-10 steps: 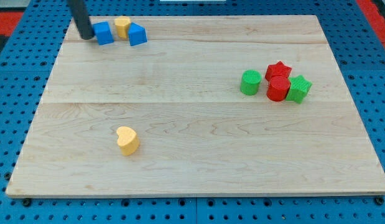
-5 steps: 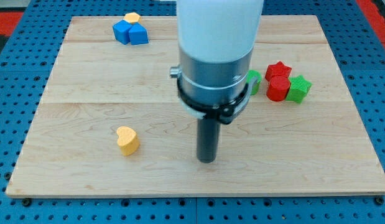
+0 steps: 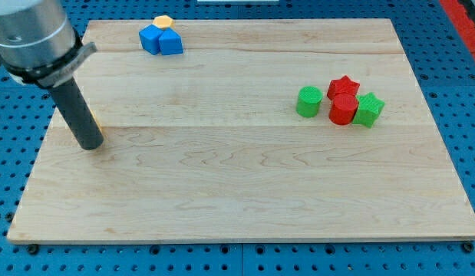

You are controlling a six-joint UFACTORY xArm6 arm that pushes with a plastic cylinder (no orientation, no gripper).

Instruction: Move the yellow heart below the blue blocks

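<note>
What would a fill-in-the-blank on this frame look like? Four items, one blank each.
1. My tip rests near the board's ___ edge in the view.
2. The blue blocks lie near the view's ___ edge.
3. The green cylinder stands on the view's ___ of the red cylinder.
4. The yellow heart is mostly hidden behind the ___.

Missing words: left; top; left; rod.

My tip (image 3: 90, 145) rests on the worktop (image 3: 245, 192) near its left edge in the view, about halfway between top and bottom. The dark rod rises from it leaning up and toward the view's left, into a grey metal collar with a dark clamp ring at the view's upper left corner, where the arm's body is cut off by the frame
</note>
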